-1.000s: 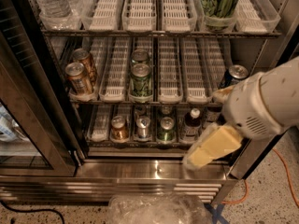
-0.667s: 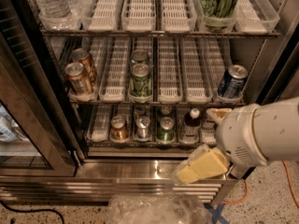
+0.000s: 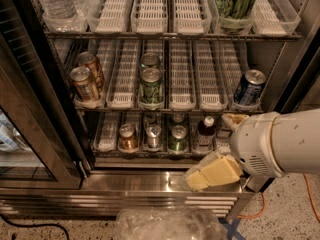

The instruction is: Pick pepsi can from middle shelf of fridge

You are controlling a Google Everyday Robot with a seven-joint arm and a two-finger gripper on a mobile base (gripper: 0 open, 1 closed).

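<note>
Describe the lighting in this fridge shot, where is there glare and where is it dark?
Camera view: the middle shelf is evenly lit and the pepsi can has a bright sheen on its top; the bottom shelf is dimmer; the steel ledge below shows glare; the gripper, low right before that ledge, is brightly lit.

Speckled floor (image 3: 295,224), orange cable (image 3: 311,196) (right side), claw (image 3: 196,180) low, centre-right

Single view. Camera raised, close before open fridge (image 3: 292,69), facing into it and tilted down. Frame takes in three racks (image 3: 150,34), middle shelf (image 3: 182,79) across centre, floor strip (image 3: 290,219) at bottom. Gripper (image 3: 212,173) low right in foreground, over fridge sill (image 3: 130,181); arm (image 3: 280,144) cut by right edge.
</note>
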